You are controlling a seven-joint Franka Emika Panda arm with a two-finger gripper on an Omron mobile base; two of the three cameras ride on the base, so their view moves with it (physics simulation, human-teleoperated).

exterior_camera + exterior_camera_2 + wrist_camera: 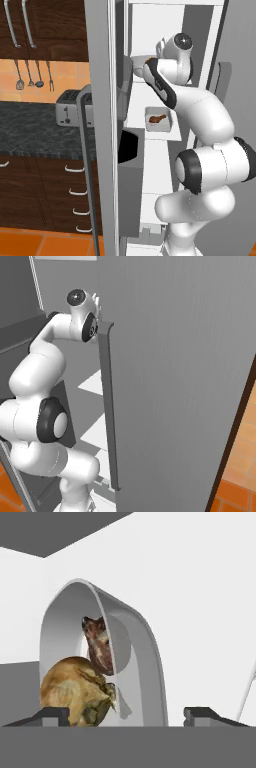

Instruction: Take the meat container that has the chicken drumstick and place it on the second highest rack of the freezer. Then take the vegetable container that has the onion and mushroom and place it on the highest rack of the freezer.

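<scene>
1. the gripper is standing with its jaws spread wide in the hand view; its two dark fingertips are rising at the bottom edge, one at seven o'clock and one at five o'clock, and nothing is clamped between them.
2. the vegetable container is showing as a pale grey-white tray with rounded corners, tipped up on its side in this rolled view, its open face turned toward nine o'clock.
3. the onion is sitting in the container's lower part as a yellowish-tan, papery-looking ball; it is lying just beside the left fingertip, and contact cannot be judged.
4. the mushroom is resting at one o'clock from the onion, a smaller dark reddish-brown lump touching it.
5. in the left base view the freezer is standing open with its white interior showing; the arm is reaching into an upper rack.
6. the meat container is lying on a lower white rack, at six o'clock from the hand, with the chicken drumstick inside, a small reddish-brown club.
</scene>
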